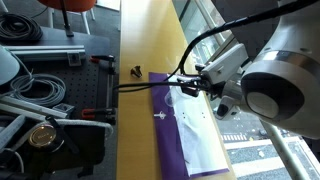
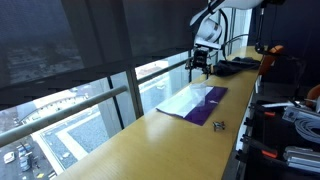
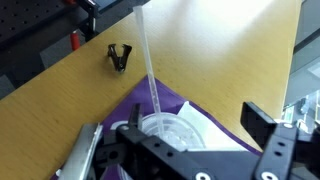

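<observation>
Sunlit yellow bench (image 2: 130, 135) along window glass. Toward middle of bench, on corner of purple cloth (image 3: 190, 103) nearest black clip (image 3: 120, 56), what looks like a translucent lidded cup (image 3: 163, 128) with straw (image 3: 148, 60). Gripper (image 3: 178, 148) directly above, spread wide, gripping nothing. Probably light, thin-walled, easily crushed; best gripped gently round body, clear of straw.

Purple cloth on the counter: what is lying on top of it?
A white sheet lies on the purple cloth, and a clear lid with a straw too. The gripper covers the lid's near edge.
</observation>
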